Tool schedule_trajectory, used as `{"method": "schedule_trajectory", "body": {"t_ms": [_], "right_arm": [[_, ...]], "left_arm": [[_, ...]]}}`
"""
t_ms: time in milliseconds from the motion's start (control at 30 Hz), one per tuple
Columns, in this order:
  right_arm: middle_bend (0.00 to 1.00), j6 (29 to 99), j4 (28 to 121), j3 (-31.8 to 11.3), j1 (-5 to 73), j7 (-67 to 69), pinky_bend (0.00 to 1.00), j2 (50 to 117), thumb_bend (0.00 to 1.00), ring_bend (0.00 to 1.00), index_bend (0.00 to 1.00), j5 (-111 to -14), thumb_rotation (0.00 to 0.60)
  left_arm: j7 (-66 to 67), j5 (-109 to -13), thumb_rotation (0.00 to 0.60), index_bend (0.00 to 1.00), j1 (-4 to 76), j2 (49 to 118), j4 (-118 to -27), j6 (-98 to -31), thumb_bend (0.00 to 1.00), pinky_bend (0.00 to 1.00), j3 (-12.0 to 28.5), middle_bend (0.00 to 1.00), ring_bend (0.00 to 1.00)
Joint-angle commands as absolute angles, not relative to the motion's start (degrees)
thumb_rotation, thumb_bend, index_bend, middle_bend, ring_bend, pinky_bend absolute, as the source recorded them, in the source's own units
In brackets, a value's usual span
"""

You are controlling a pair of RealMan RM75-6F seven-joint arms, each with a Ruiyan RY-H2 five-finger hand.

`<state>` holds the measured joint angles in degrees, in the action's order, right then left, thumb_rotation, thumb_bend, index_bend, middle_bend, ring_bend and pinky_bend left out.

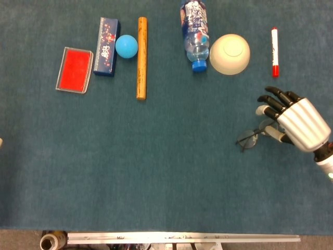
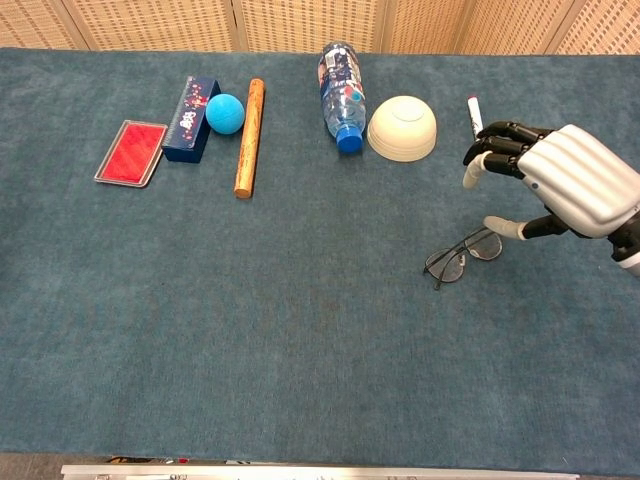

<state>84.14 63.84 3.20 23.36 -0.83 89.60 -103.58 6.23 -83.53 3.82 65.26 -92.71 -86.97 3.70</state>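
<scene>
Looking down, head view:
Right hand: the right hand (image 1: 297,121) hangs over the right part of the teal table (image 1: 166,172), fingers spread and curved, empty of any object.
Glasses: the glasses (image 1: 252,136) lie on the cloth just left of that hand; the thumb (image 1: 274,134) is at the near lens, though whether it touches cannot be told from here.
Marker: a red-and-white marker (image 1: 274,51) lies beyond the hand, near the far edge.
Bowl: a cream bowl (image 1: 229,53), upside down, lies left of the marker, beside a plastic bottle (image 1: 195,32) lying with its blue cap toward the robot.
Left group: a wooden stick (image 1: 141,57), a blue ball (image 1: 126,46), a dark blue box (image 1: 106,39) and a red tray (image 1: 75,70) lie well apart from the hand.

Chest view:
Right hand: the right hand (image 2: 568,180) shows raised above the cloth, fingers apart, with nothing held.
Glasses: the glasses (image 2: 462,257) rest flat on the table (image 2: 300,380), below and left of the fingers; the thumb tip is just beside the right lens.
Marker: the marker (image 2: 474,113) shows just behind the fingertips.
Bowl and bottle: the bowl (image 2: 402,128) and bottle (image 2: 341,82) lie side by side, left of the hand.
Left hand: only a pale fingertip shows, at the left edge of the head view.
</scene>
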Motion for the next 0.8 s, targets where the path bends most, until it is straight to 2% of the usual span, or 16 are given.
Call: {"method": "schedule_trajectory", "body": {"t_ms": [33, 800], "right_arm": [[0.37, 83.7, 62.8, 3.2, 23.3, -0.4, 0.45, 90.1, 0.16, 0.2, 0.44, -103.1, 0.6], [0.37, 81.3, 55.3, 4.6, 22.1, 1.0, 0.45, 93.3, 0.16, 0.2, 0.44, -101.4, 0.6]], "left_arm": [[6.3, -83.5, 0.6, 0.43, 3.8, 65.3, -92.7, -86.9, 0.11, 0.55, 3.7, 0.41, 0.36], [6.2, -83.6, 0.6, 0.43, 3.7, 65.2, -92.7, -87.1, 0.11, 0.55, 3.6, 0.41, 0.36]]}}
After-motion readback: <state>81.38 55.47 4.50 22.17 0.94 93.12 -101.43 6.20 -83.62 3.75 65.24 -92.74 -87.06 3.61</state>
